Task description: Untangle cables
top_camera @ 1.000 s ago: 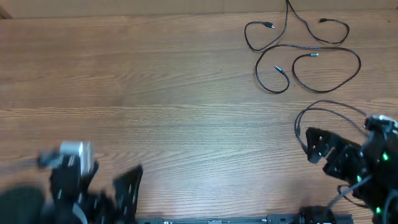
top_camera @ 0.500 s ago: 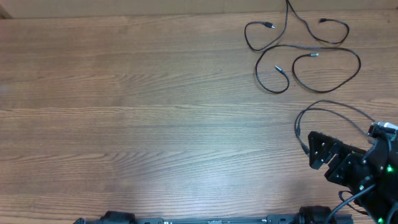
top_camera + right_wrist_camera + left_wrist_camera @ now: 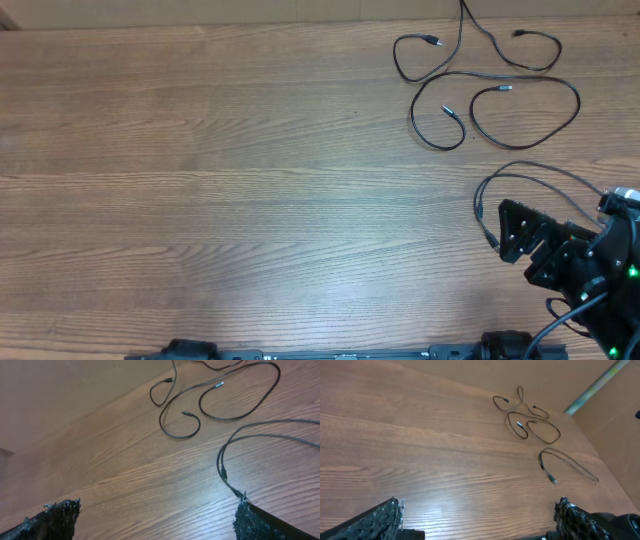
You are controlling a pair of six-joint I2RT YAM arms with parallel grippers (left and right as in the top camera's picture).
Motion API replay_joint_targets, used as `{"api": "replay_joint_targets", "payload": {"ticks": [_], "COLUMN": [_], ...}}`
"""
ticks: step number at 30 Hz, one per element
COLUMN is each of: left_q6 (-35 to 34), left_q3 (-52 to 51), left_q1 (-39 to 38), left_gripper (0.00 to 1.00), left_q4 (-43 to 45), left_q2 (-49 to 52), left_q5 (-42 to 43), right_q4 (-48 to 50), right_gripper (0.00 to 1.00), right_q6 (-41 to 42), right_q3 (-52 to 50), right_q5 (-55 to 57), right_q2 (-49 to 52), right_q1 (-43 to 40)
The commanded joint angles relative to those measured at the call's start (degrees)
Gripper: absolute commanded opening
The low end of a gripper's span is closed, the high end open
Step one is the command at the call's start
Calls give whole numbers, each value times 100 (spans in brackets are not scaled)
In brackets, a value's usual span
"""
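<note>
A tangle of thin black cables (image 3: 480,90) lies at the table's far right; it also shows in the left wrist view (image 3: 527,422) and the right wrist view (image 3: 220,395). A separate black cable loop (image 3: 497,185) lies nearer, also seen in the left wrist view (image 3: 567,462). In the right wrist view (image 3: 225,467) its plug end reaches one fingertip. My right gripper (image 3: 530,250) is open and empty high above the table, just in front of this loop, jaws wide (image 3: 157,507). My left gripper (image 3: 477,510) is open and empty, high over bare wood, out of the overhead view.
The wooden table (image 3: 250,180) fills the views. A black rail (image 3: 340,354) runs along the near edge. A wall and a pale post (image 3: 597,385) stand beyond the far right corner.
The left arm has drawn back out of the overhead view at the near edge. The right gripper has shifted slightly right, still open beside the cable loop.
</note>
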Motion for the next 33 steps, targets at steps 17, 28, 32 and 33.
{"api": "replay_joint_targets", "payload": {"ticks": [17,28,32,33], "left_q6": [-70,-70,-70,-70], "left_q3": [-26,-26,-26,-26], "left_q1": [22,22,22,22], "left_gripper": [100,99,100,99], "left_q4": [4,4,4,4], "left_q2": [-22,-22,-22,-22], "left_q5": [-33,-33,-33,-33], "right_q4": [-741,-1674,-1709,-1709], "right_gripper": [100,100,100,100], "right_q6": [-468,-743,-745,-745], "right_q3": [70,70,70,70], "right_q5": [-33,-520,-511,-511], "right_q2": [-470,-997,-997,-997], "right_q1": [33,33,33,33]}}
